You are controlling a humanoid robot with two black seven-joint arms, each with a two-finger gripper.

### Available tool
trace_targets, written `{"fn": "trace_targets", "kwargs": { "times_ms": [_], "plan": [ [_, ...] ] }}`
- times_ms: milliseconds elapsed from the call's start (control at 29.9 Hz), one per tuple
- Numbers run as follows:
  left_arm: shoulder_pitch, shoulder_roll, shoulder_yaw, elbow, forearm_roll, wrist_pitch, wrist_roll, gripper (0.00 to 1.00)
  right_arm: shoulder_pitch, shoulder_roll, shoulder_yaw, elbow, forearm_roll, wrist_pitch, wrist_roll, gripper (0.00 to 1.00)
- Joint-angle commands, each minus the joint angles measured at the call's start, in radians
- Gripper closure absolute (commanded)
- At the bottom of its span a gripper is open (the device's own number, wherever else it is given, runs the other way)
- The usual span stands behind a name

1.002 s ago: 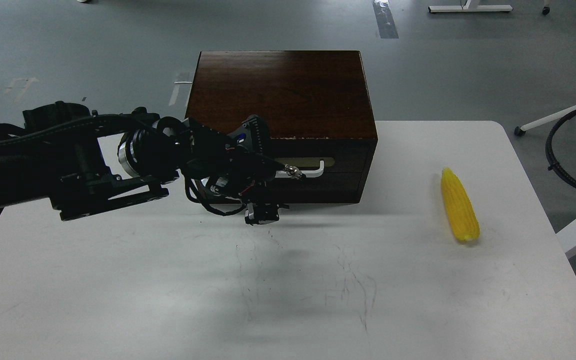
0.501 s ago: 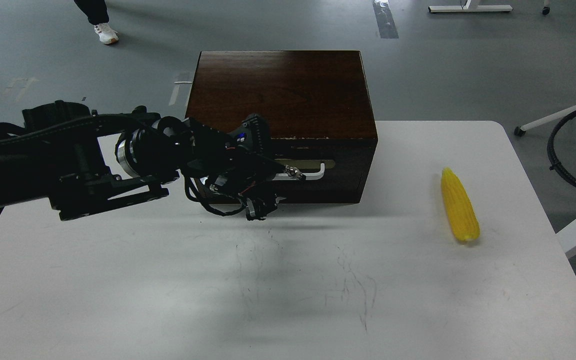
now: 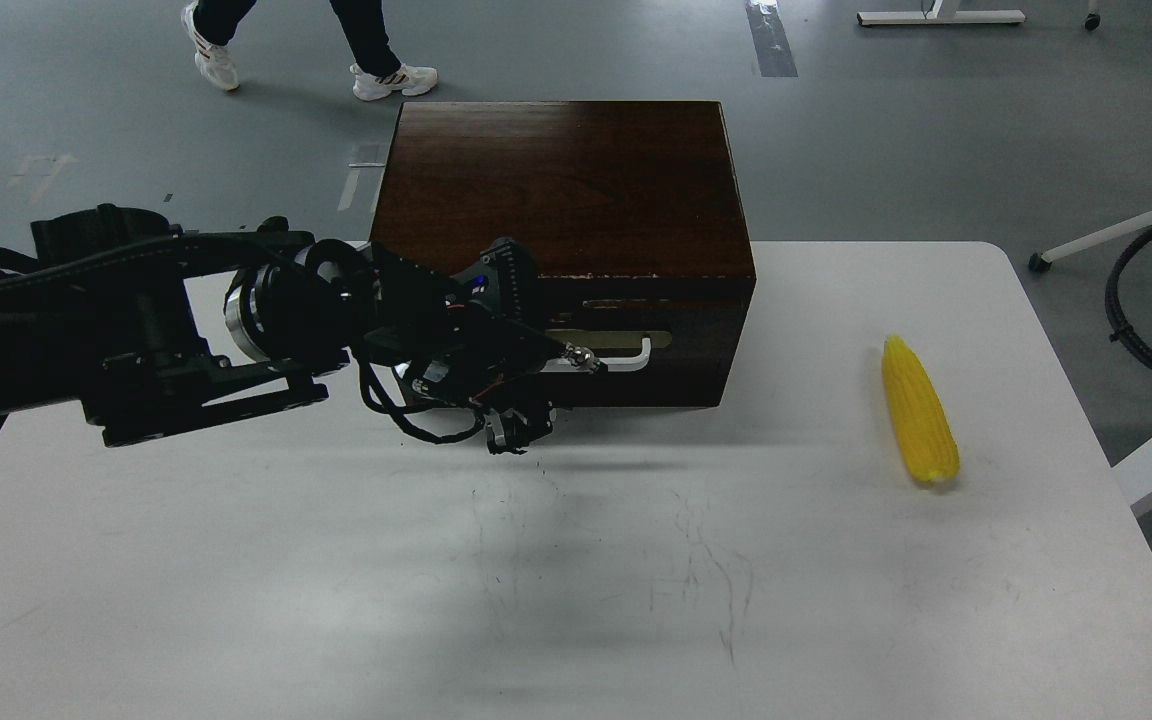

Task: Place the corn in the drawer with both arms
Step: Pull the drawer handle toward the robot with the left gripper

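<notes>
The corn (image 3: 919,409) lies on the white table (image 3: 576,560) at the right, pointed end away from me, untouched. The dark brown box (image 3: 556,180) stands at the table's far middle. Its drawer (image 3: 701,335) sits a little way out of the box front, with brass plate and white bar handle (image 3: 628,353). My left gripper (image 3: 539,360) is at the handle's left half and hides it; it looks partly open, hooked on the handle. My right arm shows only as a looped black cable (image 3: 1131,335) at the right edge; its gripper is out of view.
My left arm (image 3: 136,320) spans the table's left side at the box's height. A person's legs (image 3: 376,60) walk on the floor behind the box. White furniture legs (image 3: 1106,235) stand off the table's right side.
The drawer front and handle have come slightly toward me with my left gripper, which drew back a little to the left. A person has walked into view behind the box. The corn has not moved.
</notes>
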Motion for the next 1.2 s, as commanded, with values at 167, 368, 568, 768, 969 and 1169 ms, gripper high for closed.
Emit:
{"fn": "trace_targets", "kwargs": {
  "times_ms": [167,368,568,768,969,1169],
  "plan": [
    [-0.003,0.003,0.0,-0.01,0.0,0.0,0.0,0.46,0.004,-0.003,-0.001,0.001,0.0,0.0,0.0,0.0],
    [-0.005,0.031,0.015,-0.046,0.0,0.0,0.0,0.45,0.0,-0.003,-0.023,0.001,0.0,0.0,0.0,0.0],
    [-0.003,0.049,0.023,-0.06,0.0,0.0,0.0,0.45,0.003,-0.003,-0.035,0.001,0.0,0.0,0.0,0.0],
    [-0.006,0.052,0.023,-0.086,0.0,0.0,0.0,0.44,0.0,-0.003,-0.035,0.001,0.0,0.0,0.001,0.0],
    [-0.003,0.052,0.023,-0.095,0.0,0.0,0.0,0.43,0.0,-0.003,-0.035,0.001,0.0,0.0,0.001,0.0],
    [-0.003,0.052,0.023,-0.103,0.0,0.0,0.0,0.43,0.0,-0.003,-0.037,0.001,0.0,0.0,0.001,0.0]
  ]
}}
